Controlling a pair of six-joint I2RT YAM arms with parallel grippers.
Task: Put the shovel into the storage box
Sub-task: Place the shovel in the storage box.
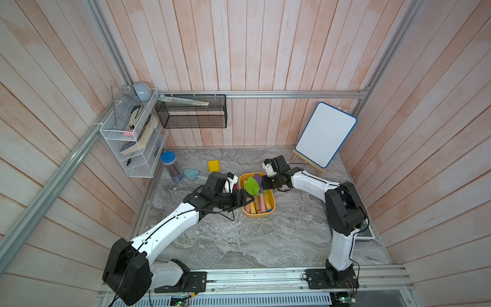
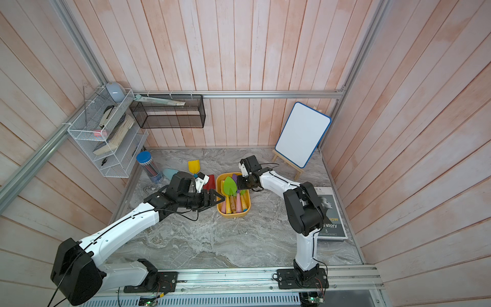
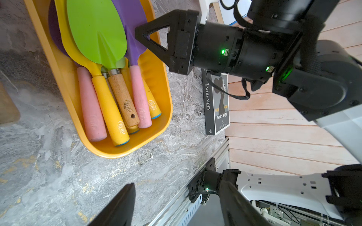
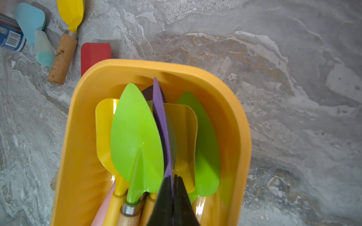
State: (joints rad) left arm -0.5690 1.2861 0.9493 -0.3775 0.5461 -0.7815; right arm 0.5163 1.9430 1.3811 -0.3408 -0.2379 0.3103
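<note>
Held: purple shovel point(image 4: 159, 101), on edge, lengthwise in storage box point(image 4: 195, 68), blade pinched by right pincer point(image 4: 173, 177). Idle: left pincer point(image 1: 244, 198), open, empty, alongside.

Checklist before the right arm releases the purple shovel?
1. Grip: right gripper shut on purple shovel: ok.
2. Purple shovel over the box: ok.
3. Blade lying flat: not ok, it stands on edge among the other blades.
4. Other arm: left gripper open and empty: ok.
5. Grippers apart, on opposite sides of the box: ok.
6. All shovels boxed: not ok. The yellow shovel, blue shovel and red blade lie on the table.
</note>
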